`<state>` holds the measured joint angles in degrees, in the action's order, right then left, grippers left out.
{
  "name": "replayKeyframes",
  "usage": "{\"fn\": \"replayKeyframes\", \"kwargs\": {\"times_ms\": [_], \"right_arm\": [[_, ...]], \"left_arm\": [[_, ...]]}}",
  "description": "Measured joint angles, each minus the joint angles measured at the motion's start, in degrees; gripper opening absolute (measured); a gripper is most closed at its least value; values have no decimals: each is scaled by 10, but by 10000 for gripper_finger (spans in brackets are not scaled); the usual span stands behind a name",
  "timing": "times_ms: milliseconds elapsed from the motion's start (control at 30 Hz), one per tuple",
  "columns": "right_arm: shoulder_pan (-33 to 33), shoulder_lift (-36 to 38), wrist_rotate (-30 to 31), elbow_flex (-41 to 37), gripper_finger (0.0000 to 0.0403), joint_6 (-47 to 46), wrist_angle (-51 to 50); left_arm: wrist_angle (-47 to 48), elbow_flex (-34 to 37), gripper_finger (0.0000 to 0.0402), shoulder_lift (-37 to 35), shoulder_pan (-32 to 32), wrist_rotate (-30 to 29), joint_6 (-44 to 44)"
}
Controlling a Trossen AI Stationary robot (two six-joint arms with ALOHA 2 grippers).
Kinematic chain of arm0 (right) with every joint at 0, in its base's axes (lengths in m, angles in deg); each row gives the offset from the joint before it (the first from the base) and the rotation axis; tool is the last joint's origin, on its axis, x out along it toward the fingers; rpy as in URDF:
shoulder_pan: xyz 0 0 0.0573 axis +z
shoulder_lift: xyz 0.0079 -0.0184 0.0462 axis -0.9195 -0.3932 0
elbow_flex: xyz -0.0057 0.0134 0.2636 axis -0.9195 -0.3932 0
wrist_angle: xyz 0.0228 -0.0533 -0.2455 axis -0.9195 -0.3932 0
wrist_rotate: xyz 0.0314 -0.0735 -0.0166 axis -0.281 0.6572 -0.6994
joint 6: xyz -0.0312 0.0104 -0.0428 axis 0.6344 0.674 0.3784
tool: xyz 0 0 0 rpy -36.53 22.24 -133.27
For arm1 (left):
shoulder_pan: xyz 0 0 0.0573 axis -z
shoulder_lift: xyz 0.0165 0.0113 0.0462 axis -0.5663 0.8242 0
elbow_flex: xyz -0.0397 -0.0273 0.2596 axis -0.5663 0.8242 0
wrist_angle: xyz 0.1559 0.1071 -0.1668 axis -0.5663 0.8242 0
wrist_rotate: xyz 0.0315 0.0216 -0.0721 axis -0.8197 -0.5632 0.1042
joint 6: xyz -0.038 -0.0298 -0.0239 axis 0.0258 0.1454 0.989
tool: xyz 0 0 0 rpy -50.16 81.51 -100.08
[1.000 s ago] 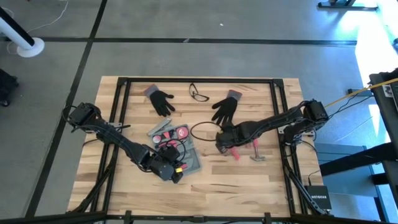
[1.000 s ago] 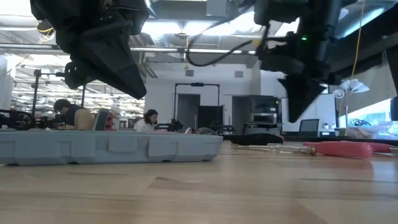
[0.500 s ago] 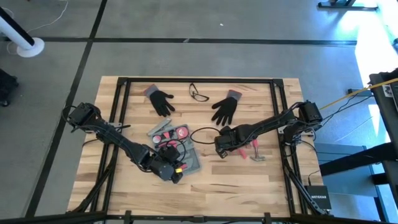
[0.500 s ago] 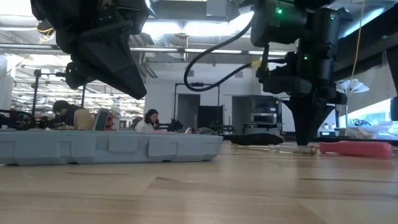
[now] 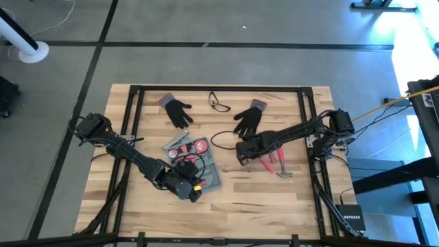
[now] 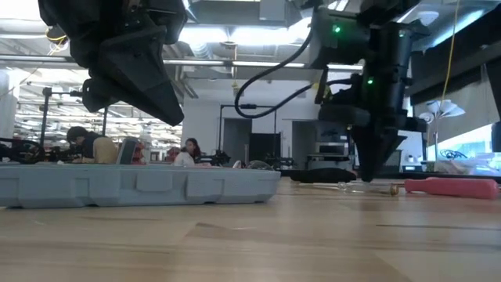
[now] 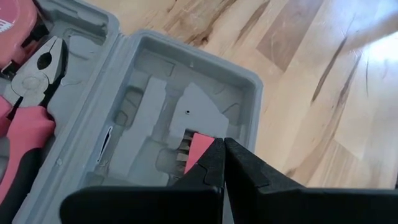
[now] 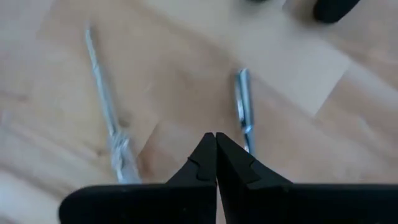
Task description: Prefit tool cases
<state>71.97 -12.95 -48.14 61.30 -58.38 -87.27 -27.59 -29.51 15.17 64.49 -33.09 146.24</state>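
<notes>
The flat blue-grey plastic tool case [image 5: 193, 159] lies open on the wooden bench [image 5: 274, 199], long axis diagonal. The left gripper [image 5: 191, 193] hangs over its near corner, fingers pressed together. The right gripper [image 5: 241, 152], fingers also pressed together, is beside the case, over the red-handled screwdrivers [image 5: 273, 162].

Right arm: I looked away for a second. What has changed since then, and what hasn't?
The right gripper, jaws shut and empty, came down lower beside the pink-handled screwdrivers. The left gripper stayed shut over the tool case.
</notes>
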Motion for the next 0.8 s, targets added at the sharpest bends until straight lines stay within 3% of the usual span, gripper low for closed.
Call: {"fn": "replayKeyframes", "kwargs": {"times_ms": [400, 667, 800], "right_arm": [[-34, 0, 17, 0, 0, 5, 7], [-12, 0, 4, 0, 0, 17, 94], [-11, -7, 4, 0, 0, 17, 77]], "left_arm": [[10, 0, 0, 0, 0, 0, 0], [12, 0, 0, 0, 0, 0, -5], [12, 0, 0, 0, 0, 0, -7]]}}
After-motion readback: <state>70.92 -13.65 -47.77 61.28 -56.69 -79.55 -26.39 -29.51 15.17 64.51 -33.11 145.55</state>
